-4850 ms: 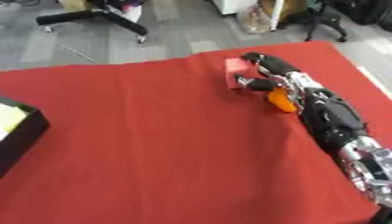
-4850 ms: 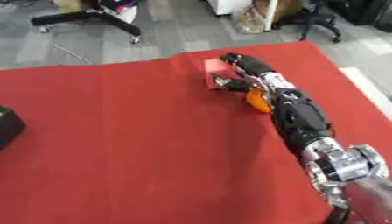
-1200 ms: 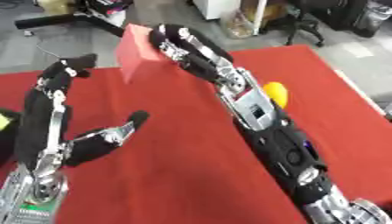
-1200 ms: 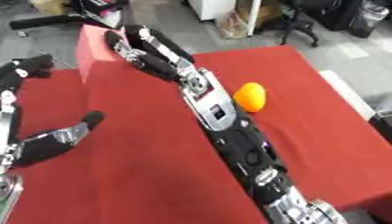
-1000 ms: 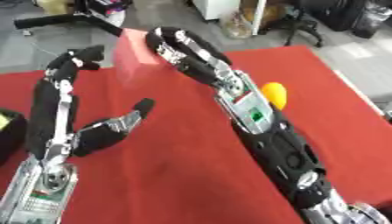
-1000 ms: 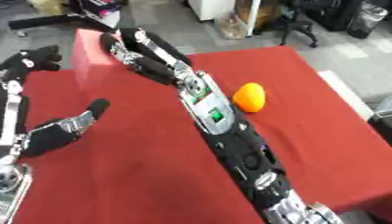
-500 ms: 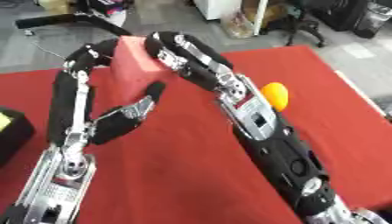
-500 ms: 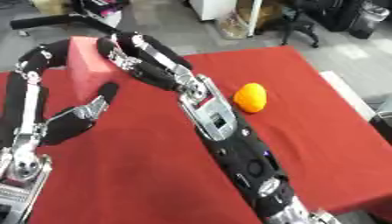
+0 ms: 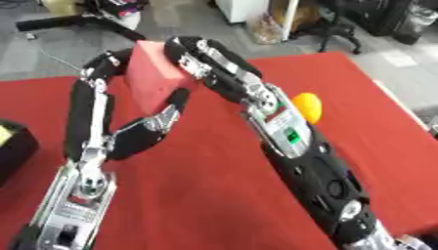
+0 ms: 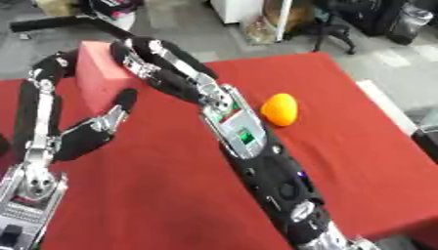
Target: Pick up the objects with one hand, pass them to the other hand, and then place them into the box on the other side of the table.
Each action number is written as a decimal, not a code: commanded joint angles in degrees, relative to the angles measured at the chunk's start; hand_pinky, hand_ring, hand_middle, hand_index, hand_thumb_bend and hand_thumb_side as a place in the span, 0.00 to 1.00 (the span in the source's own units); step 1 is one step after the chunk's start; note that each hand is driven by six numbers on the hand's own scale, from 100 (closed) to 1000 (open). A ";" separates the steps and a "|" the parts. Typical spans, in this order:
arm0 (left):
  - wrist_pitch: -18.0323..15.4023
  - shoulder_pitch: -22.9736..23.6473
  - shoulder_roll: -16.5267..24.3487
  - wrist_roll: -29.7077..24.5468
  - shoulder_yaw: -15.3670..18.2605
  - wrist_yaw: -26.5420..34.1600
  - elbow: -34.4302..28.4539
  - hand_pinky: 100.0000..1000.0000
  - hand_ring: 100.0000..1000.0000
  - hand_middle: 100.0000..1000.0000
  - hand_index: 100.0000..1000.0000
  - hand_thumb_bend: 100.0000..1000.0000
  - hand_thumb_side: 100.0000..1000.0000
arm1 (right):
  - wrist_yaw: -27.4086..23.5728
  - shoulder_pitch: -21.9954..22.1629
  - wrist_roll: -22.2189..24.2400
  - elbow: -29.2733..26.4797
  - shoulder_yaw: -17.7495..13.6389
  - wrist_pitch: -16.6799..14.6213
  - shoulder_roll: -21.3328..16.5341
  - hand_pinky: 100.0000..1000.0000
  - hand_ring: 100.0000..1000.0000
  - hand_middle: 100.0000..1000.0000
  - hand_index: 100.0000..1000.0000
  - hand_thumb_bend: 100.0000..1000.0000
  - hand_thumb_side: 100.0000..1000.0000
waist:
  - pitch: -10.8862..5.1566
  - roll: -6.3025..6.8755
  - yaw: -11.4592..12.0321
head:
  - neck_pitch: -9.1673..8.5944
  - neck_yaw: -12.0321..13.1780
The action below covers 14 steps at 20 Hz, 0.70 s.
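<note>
Red block is held up above the red cloth, caught between both hands in mid-handover. Nearest to the viewer, the left hand is closed around the block from below and the left, thumb pressed to its lower right face. Beyond the block, the right hand is curled over its upper right side. A drop could be caused if the right hand is released too early (the left hold looks partial). Right of the block, an orange lies on the cloth, well apart. Left of the block, a dark box waits at the edge.
</note>
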 commanded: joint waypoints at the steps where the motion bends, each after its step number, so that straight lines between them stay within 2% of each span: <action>1: -0.64 -1.89 -1.12 0.39 0.48 1.86 -1.13 0.68 0.50 0.49 0.70 0.40 0.51 | -0.31 -0.31 1.19 -1.46 1.62 0.02 0.70 0.51 0.35 0.36 0.49 0.00 0.83 | -0.83 -0.06 -0.02 | -0.22 0.05; 2: -0.87 -1.90 -1.23 0.50 0.45 2.30 -1.31 0.67 0.47 0.46 0.67 0.35 0.51 | -0.41 -0.28 1.37 -1.41 1.73 0.10 0.74 0.51 0.35 0.36 0.49 0.00 0.83 | -0.82 -0.08 -0.02 | -0.20 0.04; 3: -1.06 -1.90 -1.31 0.72 0.43 2.74 -1.47 0.67 0.47 0.46 0.67 0.35 0.51 | -0.51 -0.23 1.52 -1.37 1.81 0.18 0.77 0.51 0.35 0.36 0.49 0.00 0.83 | -0.82 -0.08 -0.02 | -0.18 0.04; 5: -1.30 -1.87 -1.41 1.44 0.42 3.68 -1.81 0.65 0.42 0.40 0.59 0.22 0.51 | -0.66 -0.13 1.81 -1.32 1.95 0.32 0.78 0.51 0.35 0.36 0.50 0.00 0.85 | -0.81 -0.10 -0.02 | -0.19 0.01; 7: -1.30 -1.76 -1.41 2.67 0.43 4.65 -2.12 0.64 0.39 0.37 0.56 0.17 0.51 | -0.85 -0.05 2.02 -1.29 2.00 0.53 0.77 0.52 0.36 0.38 0.51 0.00 0.86 | -0.81 -0.12 -0.02 | -0.17 0.02; 9: -1.05 -1.63 -1.30 4.20 0.53 5.32 -2.34 0.61 0.34 0.31 0.49 0.08 0.47 | -1.11 -0.03 2.24 -1.40 1.99 0.65 0.75 0.56 0.39 0.43 0.56 0.00 0.92 | -0.83 -0.14 -0.03 | -0.16 0.05; 12: -0.25 -1.35 -0.95 7.09 0.81 6.39 -2.78 0.58 0.30 0.26 0.44 0.01 0.47 | -1.40 0.02 2.78 -1.74 1.87 0.53 0.69 0.59 0.42 0.48 0.62 0.00 0.97 | -0.82 -0.09 -0.02 | -0.20 0.36; 14: 0.16 -1.07 -0.56 8.54 0.89 7.29 -3.17 0.58 0.28 0.23 0.41 0.00 0.47 | -1.48 0.07 3.09 -1.96 1.74 0.51 0.63 0.61 0.44 0.52 0.67 0.00 1.00 | -0.81 -0.03 0.04 | -0.26 0.81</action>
